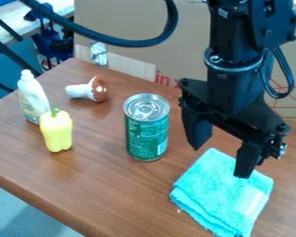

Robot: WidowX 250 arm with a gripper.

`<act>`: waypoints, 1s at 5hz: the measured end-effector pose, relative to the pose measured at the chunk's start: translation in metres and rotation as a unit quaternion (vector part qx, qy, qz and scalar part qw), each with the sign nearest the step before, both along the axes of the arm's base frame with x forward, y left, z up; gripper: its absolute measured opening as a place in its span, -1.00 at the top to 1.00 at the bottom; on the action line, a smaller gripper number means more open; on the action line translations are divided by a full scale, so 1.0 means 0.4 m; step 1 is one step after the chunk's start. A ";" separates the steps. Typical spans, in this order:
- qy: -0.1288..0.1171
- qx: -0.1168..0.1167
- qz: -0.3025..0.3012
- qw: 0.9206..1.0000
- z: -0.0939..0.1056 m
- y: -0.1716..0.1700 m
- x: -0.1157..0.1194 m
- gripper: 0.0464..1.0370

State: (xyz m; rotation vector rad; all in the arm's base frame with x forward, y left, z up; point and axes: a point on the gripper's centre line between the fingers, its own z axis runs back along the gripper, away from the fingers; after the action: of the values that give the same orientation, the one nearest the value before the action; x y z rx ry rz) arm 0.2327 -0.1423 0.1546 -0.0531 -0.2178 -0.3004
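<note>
Camera view | gripper [221,162]: fingers wide apart, empty, over folded turquoise cloth [206,190] | cloth: on tabletop [101,185], near green can [146,136] | step, judged: pre-grasp | next move, if onto cloth: calls for lowering, then pinching a fold

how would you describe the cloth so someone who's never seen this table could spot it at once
On the brown wooden table, look at the area below the black gripper. The cloth lies there, folded and bright turquoise, beside the can. It is flat and fuzzy, while the can stands upright, dark green with a silver top.
</note>
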 end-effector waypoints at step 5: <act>-0.066 0.025 0.100 0.992 0.108 0.415 -0.093 -0.93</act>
State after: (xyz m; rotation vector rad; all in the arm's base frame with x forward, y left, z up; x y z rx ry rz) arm 0.1954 0.0238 0.1979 0.0383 -0.3446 -0.1090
